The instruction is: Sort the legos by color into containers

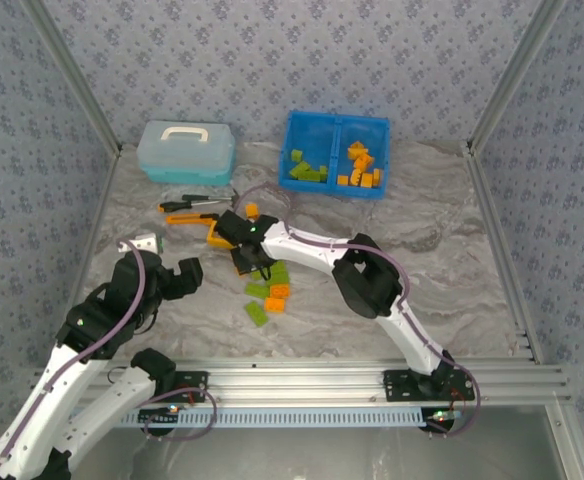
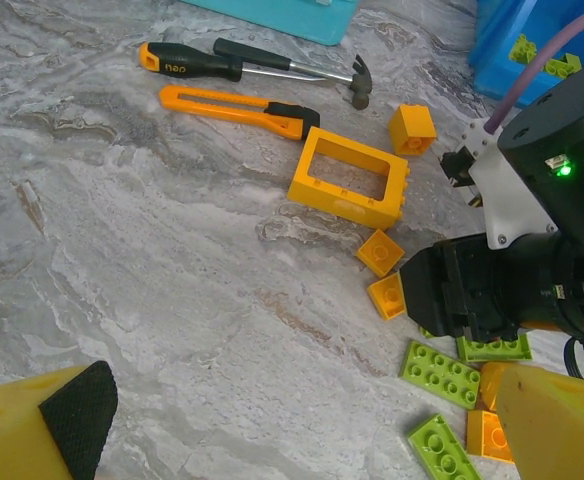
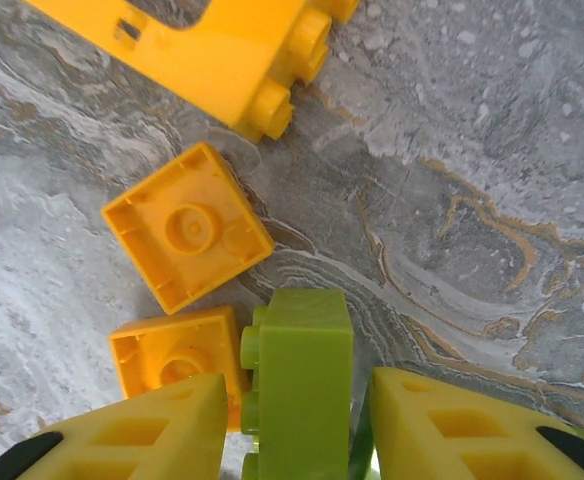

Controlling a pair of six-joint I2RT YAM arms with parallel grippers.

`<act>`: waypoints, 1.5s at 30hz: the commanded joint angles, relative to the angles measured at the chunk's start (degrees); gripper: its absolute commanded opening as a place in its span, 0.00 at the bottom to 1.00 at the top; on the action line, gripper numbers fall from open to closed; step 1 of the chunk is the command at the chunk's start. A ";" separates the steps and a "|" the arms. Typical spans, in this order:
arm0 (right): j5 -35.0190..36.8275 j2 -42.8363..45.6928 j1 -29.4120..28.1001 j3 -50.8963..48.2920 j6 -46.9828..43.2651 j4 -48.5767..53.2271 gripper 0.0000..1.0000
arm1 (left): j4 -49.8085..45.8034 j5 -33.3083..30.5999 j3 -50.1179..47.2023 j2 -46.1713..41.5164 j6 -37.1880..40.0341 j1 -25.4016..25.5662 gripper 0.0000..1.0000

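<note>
Straddling one glossy studded lime brick (image 3: 300,365), right gripper (image 3: 297,445) part open; two hollow square orange bricks (image 3: 187,240) centre-left; left gripper (image 2: 292,430) released, fingers apart.

Lidded box (image 1: 186,152) left of tray (image 1: 336,117), loose bricks (image 1: 257,312) before tray, hammer (image 2: 282,62) before box

The grey marbled tabletop (image 1: 422,260) carries two upturned orange square plastic bricks (image 3: 187,227) (hollow sides up) just ahead of the jaws of the right gripper (image 3: 297,430). The orange open rectangular frame piece (image 2: 349,178) lies beyond them. A lime green plastic brick (image 3: 300,370) stands on edge between the jaws. Past the frame lie a black-handled hammer (image 2: 272,65) and an orange-and-black hand tool (image 2: 237,108). Well apart from the jaws sit a bright blue divided plastic tray (image 1: 337,153) and a pale blue lidded box (image 1: 187,150).
</note>
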State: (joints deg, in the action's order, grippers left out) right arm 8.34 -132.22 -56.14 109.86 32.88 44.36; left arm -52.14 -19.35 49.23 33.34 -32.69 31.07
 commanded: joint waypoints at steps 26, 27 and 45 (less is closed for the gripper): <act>5.37 9.14 17.97 12.38 -6.52 -7.60 0.27 | 0.30 0.68 -1.00 -0.91 -1.21 -0.52 0.99; 5.75 6.26 19.26 16.91 -7.01 -6.63 0.27 | 0.08 0.94 -0.90 -0.92 -1.45 -0.50 0.99; 5.73 -21.27 28.63 46.89 -13.11 -17.01 0.38 | -2.03 0.85 -1.07 -0.66 -2.55 -0.47 0.99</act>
State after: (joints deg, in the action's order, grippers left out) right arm 12.38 -153.75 -27.44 152.83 22.72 30.68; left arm -53.91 -18.87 48.56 32.67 -34.50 30.94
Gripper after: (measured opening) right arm 0.363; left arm 0.993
